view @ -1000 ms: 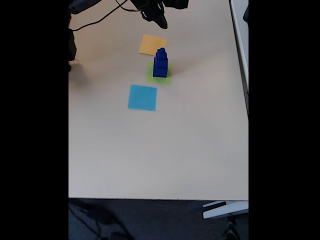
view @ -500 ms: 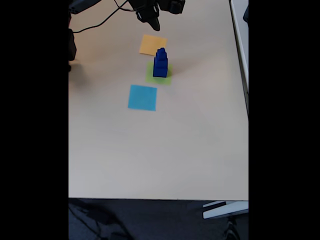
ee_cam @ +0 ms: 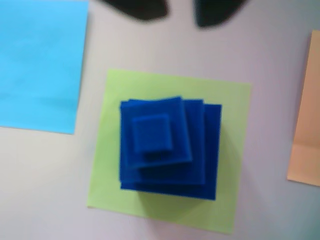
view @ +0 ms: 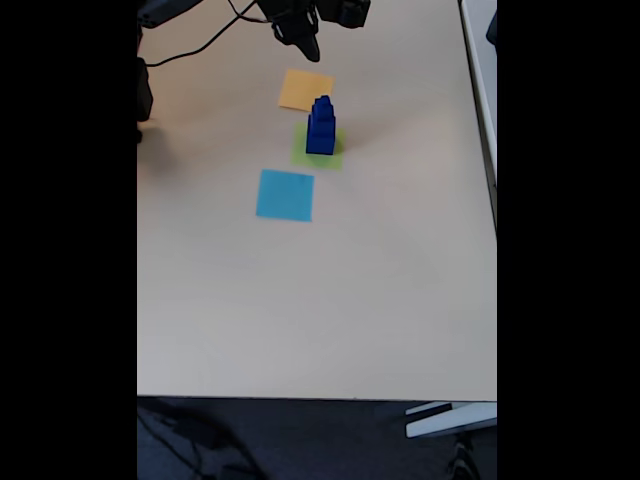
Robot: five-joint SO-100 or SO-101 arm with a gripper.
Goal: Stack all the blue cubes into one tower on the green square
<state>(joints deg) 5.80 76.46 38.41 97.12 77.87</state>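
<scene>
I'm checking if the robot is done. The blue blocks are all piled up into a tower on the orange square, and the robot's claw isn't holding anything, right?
Not quite. The tower of blue cubes stands on the green square, not the orange square; the wrist view shows green all around its base. The rest is right: the gripper holds nothing.

Tool (view: 305, 45) now about as high and as far from the tower (view: 320, 126) as before.
</scene>
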